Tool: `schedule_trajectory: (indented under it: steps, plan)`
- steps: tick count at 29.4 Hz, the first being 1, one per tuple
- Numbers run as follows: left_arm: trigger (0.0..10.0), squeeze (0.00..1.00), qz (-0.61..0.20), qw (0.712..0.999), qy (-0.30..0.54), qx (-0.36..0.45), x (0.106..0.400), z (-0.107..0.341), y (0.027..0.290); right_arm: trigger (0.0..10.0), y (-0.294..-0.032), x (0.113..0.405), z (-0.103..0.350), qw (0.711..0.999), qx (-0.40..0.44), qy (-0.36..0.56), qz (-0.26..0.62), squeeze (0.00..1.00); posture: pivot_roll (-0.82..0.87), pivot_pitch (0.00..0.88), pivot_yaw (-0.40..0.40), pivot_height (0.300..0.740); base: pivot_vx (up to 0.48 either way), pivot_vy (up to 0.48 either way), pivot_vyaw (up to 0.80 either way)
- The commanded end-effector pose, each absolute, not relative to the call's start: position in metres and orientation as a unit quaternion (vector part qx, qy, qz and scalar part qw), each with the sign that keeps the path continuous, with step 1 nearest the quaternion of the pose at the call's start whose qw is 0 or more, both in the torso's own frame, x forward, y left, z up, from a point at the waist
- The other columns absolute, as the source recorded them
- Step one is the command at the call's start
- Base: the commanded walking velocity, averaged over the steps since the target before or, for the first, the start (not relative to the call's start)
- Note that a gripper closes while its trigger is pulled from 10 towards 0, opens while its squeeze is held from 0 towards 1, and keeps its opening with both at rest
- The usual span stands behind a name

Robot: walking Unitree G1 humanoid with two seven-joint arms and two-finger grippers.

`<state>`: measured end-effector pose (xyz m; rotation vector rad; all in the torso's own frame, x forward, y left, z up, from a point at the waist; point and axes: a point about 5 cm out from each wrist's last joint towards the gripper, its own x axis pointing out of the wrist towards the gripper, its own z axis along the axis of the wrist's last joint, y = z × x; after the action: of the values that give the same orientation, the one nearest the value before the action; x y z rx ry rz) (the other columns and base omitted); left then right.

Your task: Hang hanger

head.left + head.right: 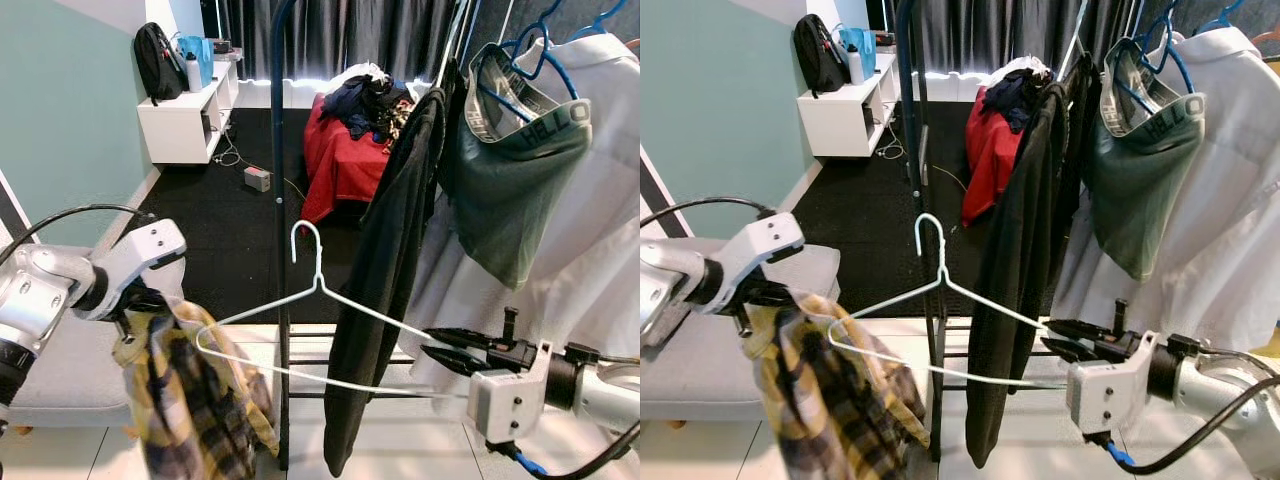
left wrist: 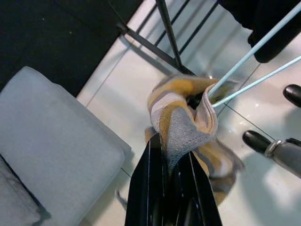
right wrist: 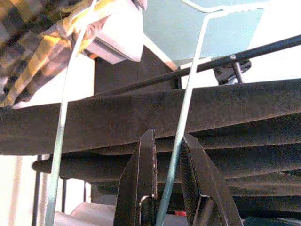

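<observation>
A pale wire hanger (image 1: 318, 284) hangs in the air in front of the clothes rack, hook (image 1: 308, 238) pointing up. My right gripper (image 1: 432, 346) is shut on the hanger's right shoulder; in the right wrist view the wire runs between the two black fingers (image 3: 141, 174). The hanger's left end is in front of a yellow and grey plaid shirt (image 1: 200, 400). My left gripper (image 2: 171, 157) is shut on a bunched fold of that shirt (image 2: 181, 122), which droops below it at the lower left.
The rack's dark upright pole (image 1: 280, 190) stands just behind the hanger. A black garment (image 1: 385, 270), a pair of green underpants (image 1: 515, 190) on a blue hanger and a white shirt (image 1: 590, 260) hang on the rack. A grey bench (image 1: 60, 375) stands at the left.
</observation>
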<state>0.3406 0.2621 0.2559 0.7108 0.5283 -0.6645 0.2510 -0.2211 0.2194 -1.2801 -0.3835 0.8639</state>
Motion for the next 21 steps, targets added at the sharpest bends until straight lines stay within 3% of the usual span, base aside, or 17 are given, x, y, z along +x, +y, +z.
schedule_trajectory:
  steps: [1, 4, 7, 14, 17, 19, 21]
  plan:
    - [10.0, 0.00, -0.314, 0.843, 0.249, 0.359, 0.337, 0.267, 0.267, 10.0, -0.226, 0.249, 0.226, 0.696, -0.584, -0.178, 0.377, 0.00, 0.00, 0.102, 0.017, 0.740, 0.000, 0.000, 0.00]
    - [10.0, 0.00, -0.358, 0.817, 0.250, 0.377, 0.329, 0.268, 0.270, 10.0, -0.239, 0.247, 0.231, 0.689, -0.597, -0.168, 0.376, 0.00, 0.00, 0.107, 0.019, 0.740, 0.000, 0.000, 0.00]
    - [10.0, 0.00, -0.373, 0.811, 0.241, 0.381, 0.327, 0.270, 0.269, 10.0, -0.242, 0.247, 0.233, 0.687, -0.599, -0.166, 0.376, 0.00, 0.00, 0.107, 0.019, 0.740, 0.000, 0.000, 0.00]
    - [10.0, 0.00, -0.484, 0.776, 0.220, 0.340, 0.311, 0.272, 0.257, 10.0, -0.246, 0.251, 0.240, 0.689, -0.602, -0.173, 0.365, 0.00, 0.01, 0.110, 0.015, 0.740, 0.000, 0.000, 0.00]
    - [10.0, 0.00, -0.489, 0.774, 0.218, 0.337, 0.311, 0.272, 0.254, 10.0, -0.244, 0.252, 0.240, 0.691, -0.598, -0.177, 0.365, 0.00, 0.01, 0.110, 0.015, 0.740, 0.000, 0.000, 0.00]
    - [10.0, 0.00, -0.434, 0.803, 0.218, 0.345, 0.327, 0.268, 0.254, 10.0, -0.231, 0.249, 0.234, 0.695, -0.577, -0.186, 0.387, 0.00, 0.01, 0.115, 0.024, 0.740, 0.000, 0.000, 0.00]
    - [10.0, 0.00, -0.405, 0.815, 0.226, 0.348, 0.333, 0.266, 0.257, 10.0, -0.228, 0.247, 0.232, 0.696, -0.570, -0.187, 0.394, 0.00, 0.01, 0.115, 0.025, 0.740, 0.000, 0.000, 0.00]
